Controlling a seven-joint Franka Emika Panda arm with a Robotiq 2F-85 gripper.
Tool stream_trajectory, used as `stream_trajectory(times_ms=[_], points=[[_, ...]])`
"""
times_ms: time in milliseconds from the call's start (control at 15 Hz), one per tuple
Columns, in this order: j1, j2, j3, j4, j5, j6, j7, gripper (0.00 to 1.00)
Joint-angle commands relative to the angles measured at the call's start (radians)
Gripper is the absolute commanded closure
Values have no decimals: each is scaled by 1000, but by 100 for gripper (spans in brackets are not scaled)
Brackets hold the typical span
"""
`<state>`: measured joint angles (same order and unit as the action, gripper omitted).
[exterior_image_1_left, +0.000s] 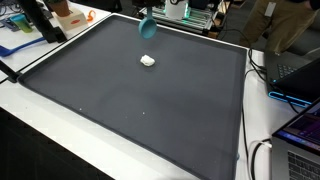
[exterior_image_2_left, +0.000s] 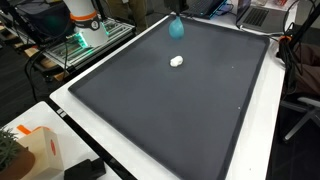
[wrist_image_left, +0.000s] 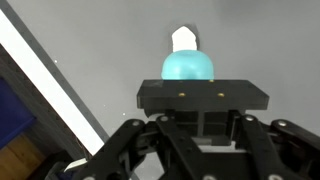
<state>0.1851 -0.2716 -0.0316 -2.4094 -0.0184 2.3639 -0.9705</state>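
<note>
My gripper (wrist_image_left: 203, 110) shows in the wrist view with its fingers about half open under a black block. Just past it is a rounded teal object (wrist_image_left: 188, 66), which it seems to hold. In both exterior views the teal object (exterior_image_1_left: 146, 26) (exterior_image_2_left: 177, 28) hangs over the far part of a dark mat (exterior_image_1_left: 130, 100) (exterior_image_2_left: 180, 110), with only the gripper's tip visible above it. A small white object (exterior_image_1_left: 147, 61) (exterior_image_2_left: 176, 61) lies on the mat near the middle. In the wrist view it shows beyond the teal one (wrist_image_left: 183, 38).
The mat lies on a white table (exterior_image_1_left: 30, 120) (exterior_image_2_left: 100, 150). Laptops and cables (exterior_image_1_left: 295, 80) sit along one side. An orange and white box (exterior_image_2_left: 40, 150) stands at a table corner. A white robot base with orange rings (exterior_image_2_left: 82, 20) stands beside the table.
</note>
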Motion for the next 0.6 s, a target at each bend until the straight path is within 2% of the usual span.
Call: stream_trajectory(times_ms=[0, 133, 267, 400, 467, 533], points=[[-15, 90, -33, -24, 55, 108, -121, 78], [-23, 129, -37, -29, 95, 133, -205, 78], [-22, 163, -34, -38, 159, 153, -343, 78], [-37, 164, -18, -47, 187, 151, -391, 78], [-50, 174, -3, -28, 153, 136, -327, 53], [-51, 180, -1, -28, 161, 137, -347, 53]])
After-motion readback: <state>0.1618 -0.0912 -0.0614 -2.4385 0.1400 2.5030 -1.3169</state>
